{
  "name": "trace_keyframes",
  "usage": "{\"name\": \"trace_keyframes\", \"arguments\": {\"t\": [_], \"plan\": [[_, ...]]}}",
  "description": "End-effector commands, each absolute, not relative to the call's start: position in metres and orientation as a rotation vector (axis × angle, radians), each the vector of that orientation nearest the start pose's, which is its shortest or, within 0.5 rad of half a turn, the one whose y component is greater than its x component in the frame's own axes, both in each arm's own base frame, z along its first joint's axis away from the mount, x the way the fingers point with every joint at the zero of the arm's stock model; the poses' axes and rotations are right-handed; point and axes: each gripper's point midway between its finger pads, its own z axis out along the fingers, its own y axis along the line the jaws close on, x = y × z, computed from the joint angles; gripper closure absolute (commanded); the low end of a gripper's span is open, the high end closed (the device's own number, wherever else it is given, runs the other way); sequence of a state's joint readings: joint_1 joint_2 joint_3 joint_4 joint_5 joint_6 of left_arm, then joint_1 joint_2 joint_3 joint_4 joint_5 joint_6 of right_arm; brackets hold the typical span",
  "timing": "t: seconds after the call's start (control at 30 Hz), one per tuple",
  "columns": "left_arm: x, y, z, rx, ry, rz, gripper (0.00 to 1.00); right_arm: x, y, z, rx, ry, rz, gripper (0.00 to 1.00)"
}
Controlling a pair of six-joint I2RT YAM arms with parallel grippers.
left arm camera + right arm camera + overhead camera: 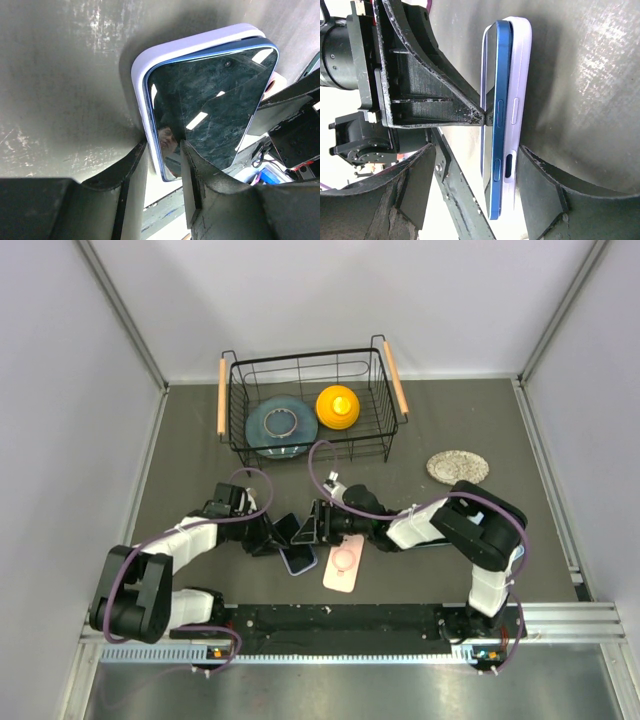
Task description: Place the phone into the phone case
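Only the top view took in the whole table [480, 420]: one wire basket [305, 358] at the far side holding one blue plate [262, 435] and one yellow object [338, 406], one round mat [458, 466] to the right, and one pink slab [343, 565] near the front. Just left of that slab the two arms met over one phone [210, 100] and one phone case [170, 50]. The left wrist view showed the blue phone lying screen-up on the lavender case, its right end raised off the rim. The left gripper [163, 145] straddled their near corner; whether it pinched could not be told. The right wrist view showed them edge-on, the right gripper [476, 150] spread wide around their end.
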State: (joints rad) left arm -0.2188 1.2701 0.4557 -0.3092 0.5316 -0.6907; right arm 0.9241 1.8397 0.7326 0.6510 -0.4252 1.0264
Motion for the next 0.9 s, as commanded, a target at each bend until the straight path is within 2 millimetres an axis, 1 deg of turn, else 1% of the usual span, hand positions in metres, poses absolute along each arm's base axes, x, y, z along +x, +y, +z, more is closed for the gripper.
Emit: {"name": "trace_keyframes", "arguments": {"t": [0.0, 0.1, 0.17, 0.23, 0.3, 0.33, 0.4, 0.43, 0.53, 0.6, 0.63, 0.77, 0.83, 0.87], "plan": [[0.180, -0.163, 0.023, -0.455, 2.787, -1.023, 0.63, 0.178, 0.434, 0.113, -0.296, 2.183, 1.747, 0.37], [0.179, -0.162, 0.023, -0.458, 2.787, -1.016, 0.63, 0.178, 0.430, 0.106, -0.281, 2.215, 1.723, 0.37], [0.179, -0.162, 0.024, -0.458, 2.786, -1.010, 0.61, 0.178, 0.428, 0.104, -0.281, 2.212, 1.727, 0.44], [0.178, -0.158, 0.024, -0.464, 2.794, -0.975, 0.59, 0.177, 0.428, 0.109, -0.284, 2.186, 1.755, 0.51], [0.178, -0.156, 0.024, -0.466, 2.797, -0.956, 0.57, 0.174, 0.428, 0.112, -0.294, 2.172, 1.779, 0.53], [0.179, -0.157, 0.026, -0.463, 2.793, -0.959, 0.56, 0.174, 0.428, 0.116, -0.298, 2.155, 1.795, 0.53], [0.178, -0.156, 0.027, -0.464, 2.794, -0.957, 0.56, 0.174, 0.429, 0.116, -0.302, 2.156, 1.795, 0.51], [0.179, -0.156, 0.027, -0.461, 2.792, -0.955, 0.57, 0.173, 0.428, 0.114, -0.302, 2.169, 1.788, 0.47], [0.178, -0.157, 0.027, -0.461, 2.798, -0.961, 0.58, 0.175, 0.429, 0.110, -0.296, 2.183, 1.773, 0.42], [0.178, -0.156, 0.025, -0.460, 2.806, -0.958, 0.59, 0.173, 0.430, 0.110, -0.306, 2.178, 1.787, 0.44], [0.178, -0.157, 0.025, -0.460, 2.806, -0.960, 0.59, 0.173, 0.430, 0.111, -0.299, 2.176, 1.803, 0.47], [0.177, -0.156, 0.023, -0.456, 2.813, -0.952, 0.59, 0.171, 0.431, 0.112, -0.309, 2.170, 1.825, 0.53], [0.177, -0.156, 0.023, -0.457, 2.814, -0.954, 0.59, 0.171, 0.432, 0.113, -0.311, 2.157, 1.840, 0.54], [0.177, -0.156, 0.023, -0.458, 2.816, -0.954, 0.59, 0.170, 0.432, 0.112, -0.316, 2.161, 1.845, 0.52]]}}
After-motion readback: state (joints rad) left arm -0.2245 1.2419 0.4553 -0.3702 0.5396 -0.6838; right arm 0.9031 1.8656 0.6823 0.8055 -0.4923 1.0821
